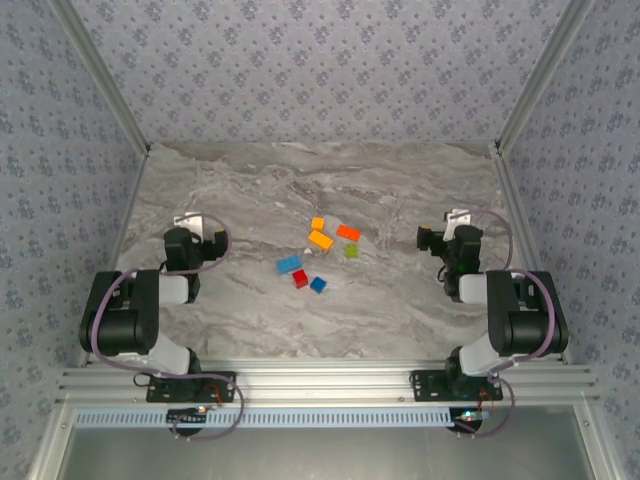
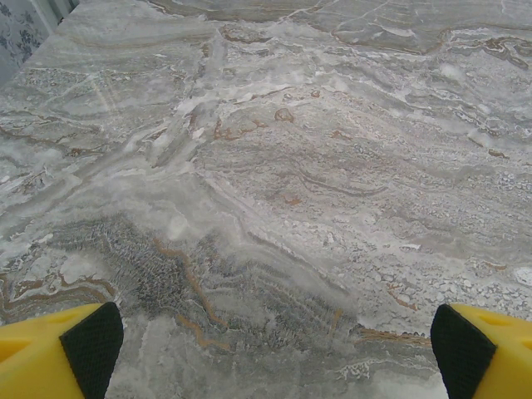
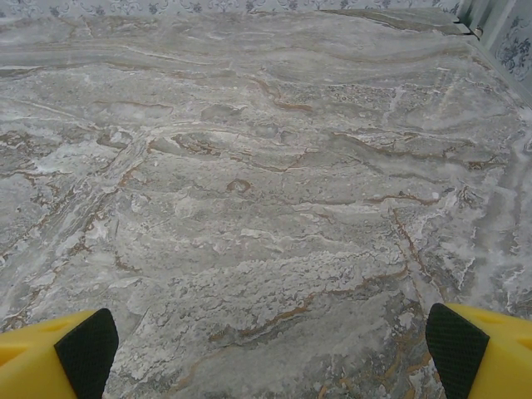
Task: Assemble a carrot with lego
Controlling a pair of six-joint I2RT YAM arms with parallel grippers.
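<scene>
Tiny plastic bricks (image 1: 320, 239), orange, blue, red, green, lay loose on the grey tabletop (image 1: 220, 190); both jaws stood spread, empty. Squarely pinching one brick's sides seemed wisest.

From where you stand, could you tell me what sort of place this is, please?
Probably a lab test cell: a marble-pattern tabletop walled by patterned panels on aluminium framing, with loose lego bricks.

The lego (image 1: 318, 255) lies scattered on the table (image 1: 250, 190) between the left tool (image 2: 274, 345) and right tool (image 3: 272, 342), touching neither.
</scene>
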